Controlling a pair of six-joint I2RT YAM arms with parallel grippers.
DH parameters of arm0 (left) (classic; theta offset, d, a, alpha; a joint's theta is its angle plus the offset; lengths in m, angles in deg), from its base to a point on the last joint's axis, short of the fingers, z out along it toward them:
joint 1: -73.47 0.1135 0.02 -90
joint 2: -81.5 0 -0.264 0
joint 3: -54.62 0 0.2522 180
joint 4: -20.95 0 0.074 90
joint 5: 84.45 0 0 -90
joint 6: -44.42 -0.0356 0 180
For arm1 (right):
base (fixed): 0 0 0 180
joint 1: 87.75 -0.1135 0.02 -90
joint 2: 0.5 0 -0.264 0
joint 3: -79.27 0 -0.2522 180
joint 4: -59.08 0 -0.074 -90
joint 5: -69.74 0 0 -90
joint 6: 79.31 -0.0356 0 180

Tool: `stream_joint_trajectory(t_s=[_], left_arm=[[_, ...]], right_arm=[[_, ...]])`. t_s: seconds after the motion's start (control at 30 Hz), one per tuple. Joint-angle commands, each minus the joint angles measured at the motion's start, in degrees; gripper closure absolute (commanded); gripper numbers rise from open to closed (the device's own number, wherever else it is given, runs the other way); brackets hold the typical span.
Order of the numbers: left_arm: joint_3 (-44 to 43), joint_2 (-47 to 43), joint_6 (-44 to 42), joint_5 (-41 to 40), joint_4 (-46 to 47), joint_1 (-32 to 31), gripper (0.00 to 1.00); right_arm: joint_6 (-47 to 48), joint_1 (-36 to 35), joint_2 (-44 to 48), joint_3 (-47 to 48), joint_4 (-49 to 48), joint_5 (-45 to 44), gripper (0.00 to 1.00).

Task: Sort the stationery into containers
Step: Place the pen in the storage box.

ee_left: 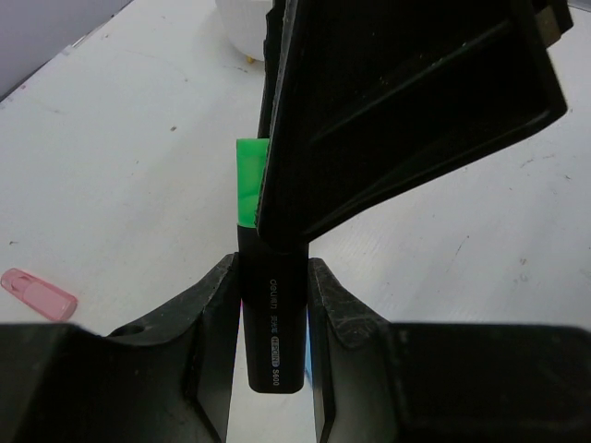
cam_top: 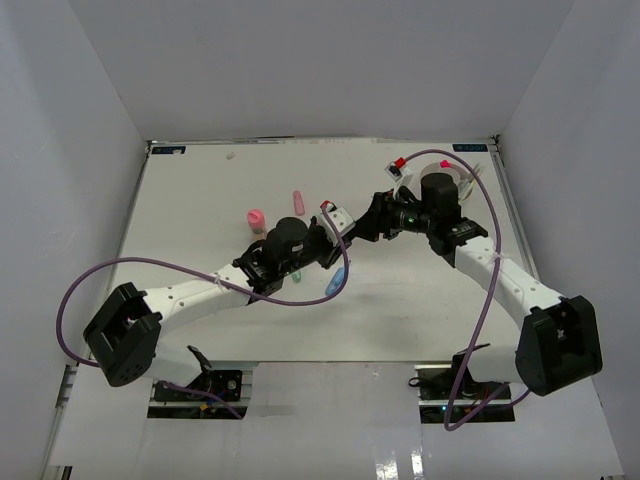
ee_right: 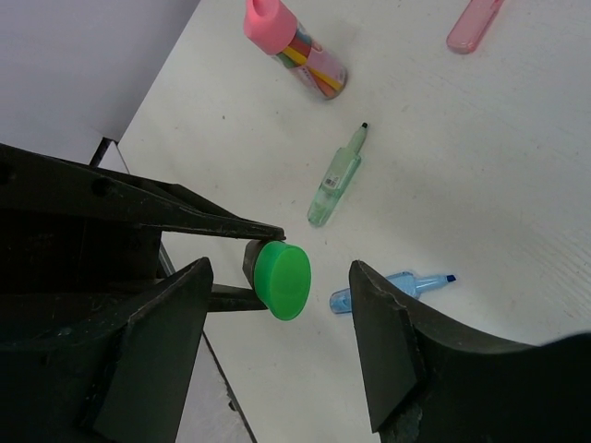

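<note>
My left gripper (ee_left: pixel 274 281) is shut on a black highlighter (ee_left: pixel 272 341) with a green cap (ee_left: pixel 247 183) and holds it above the table. My right gripper (ee_right: pixel 281 269) is open, its jaws on either side of that green cap (ee_right: pixel 283 279) with gaps on both sides. The two grippers meet at mid-table in the top view, left (cam_top: pixel 332 238) and right (cam_top: pixel 366 226). The white tub (cam_top: pixel 462 177) stands at the far right, mostly hidden by the right arm; its wall shows in the left wrist view (ee_left: pixel 242 29).
On the table lie a pink-capped glue stick (ee_right: pixel 295 48), a green pen (ee_right: pixel 337 180), a blue pen (ee_right: pixel 395 288) and a pink item (ee_right: pixel 473 24). In the top view the pens lie below the grippers, with the glue stick (cam_top: pixel 256 217) and the pink item to the left.
</note>
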Motion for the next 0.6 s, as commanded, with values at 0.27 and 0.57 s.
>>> stream_joint_trajectory(t_s=[0.27,0.57], left_arm=[[0.88,-1.81,0.10,0.42,2.97,0.03,0.77],[0.70,-1.20,0.63,-0.72,2.80,0.03,0.42]], right_arm=[[-0.26,-0.59,-0.50,0.97,-2.41,-0.41,0.55],[0.79,-0.59,0.03,0.44,-1.89,-1.02,0.92]])
